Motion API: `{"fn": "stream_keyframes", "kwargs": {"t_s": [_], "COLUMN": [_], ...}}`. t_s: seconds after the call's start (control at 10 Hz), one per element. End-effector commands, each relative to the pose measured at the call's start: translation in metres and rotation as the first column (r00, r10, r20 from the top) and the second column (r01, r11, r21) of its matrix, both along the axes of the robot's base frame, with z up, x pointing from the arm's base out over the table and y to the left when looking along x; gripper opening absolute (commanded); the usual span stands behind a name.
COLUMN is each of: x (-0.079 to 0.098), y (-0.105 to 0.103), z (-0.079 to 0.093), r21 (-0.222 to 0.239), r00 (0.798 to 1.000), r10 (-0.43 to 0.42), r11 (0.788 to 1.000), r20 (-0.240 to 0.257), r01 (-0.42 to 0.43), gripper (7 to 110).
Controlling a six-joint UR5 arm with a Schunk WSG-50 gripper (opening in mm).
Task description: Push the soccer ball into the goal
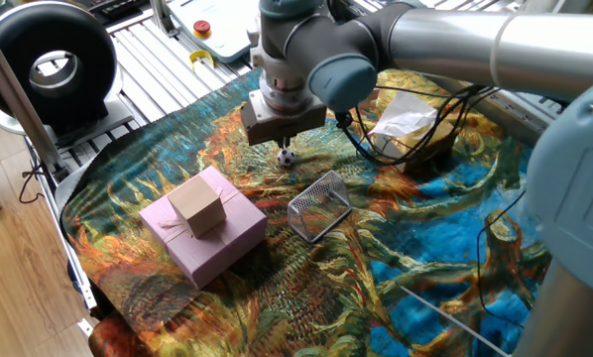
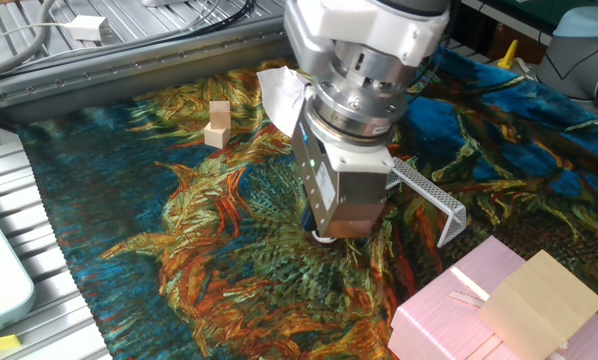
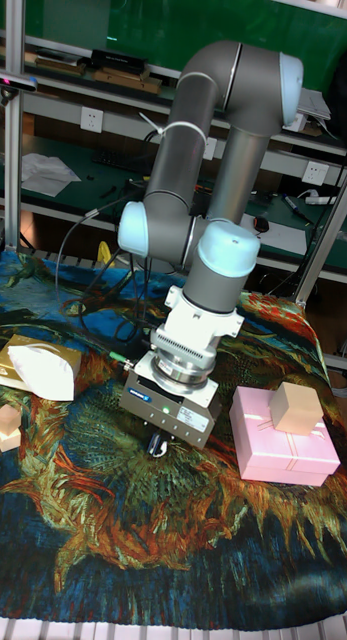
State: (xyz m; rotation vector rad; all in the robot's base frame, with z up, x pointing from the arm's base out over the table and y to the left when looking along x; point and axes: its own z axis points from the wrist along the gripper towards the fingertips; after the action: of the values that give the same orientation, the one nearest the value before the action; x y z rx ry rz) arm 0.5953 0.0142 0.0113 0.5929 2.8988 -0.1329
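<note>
A table draped in a swirling colourful cloth [image 1: 445, 213] carries a pink gift box [image 1: 202, 238] at 7 o'clock, a mesh goal [image 1: 318, 205] centre, a soccer ball [image 1: 288, 157] at 12.

Small cardboard box [image 1: 197, 206] atop pink gift box [image 1: 202, 238]; tan wooden cube [image 2: 217, 124] well apart

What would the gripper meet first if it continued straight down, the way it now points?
Most likely the patterned cloth, right beside the soccer ball. The gripper hangs just above it, so it might clip the ball; depth is unclear.
</note>
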Motion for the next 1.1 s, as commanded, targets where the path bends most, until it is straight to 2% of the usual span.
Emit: {"fn": "stream_keyframes", "kwargs": {"t_s": [0.0,1.0], "x": [-0.011,-0.042], "y": [0.001,-0.007], "z": [-0.002,0.005], "r21": [-0.003,-0.024], "r00": [1.000,0.998], "r10": [-0.029,-0.066], "r11": [1.000,0.998], "r20": [0.012,0.009], "r01": [0.029,0.066], "gripper": [7,7]}}
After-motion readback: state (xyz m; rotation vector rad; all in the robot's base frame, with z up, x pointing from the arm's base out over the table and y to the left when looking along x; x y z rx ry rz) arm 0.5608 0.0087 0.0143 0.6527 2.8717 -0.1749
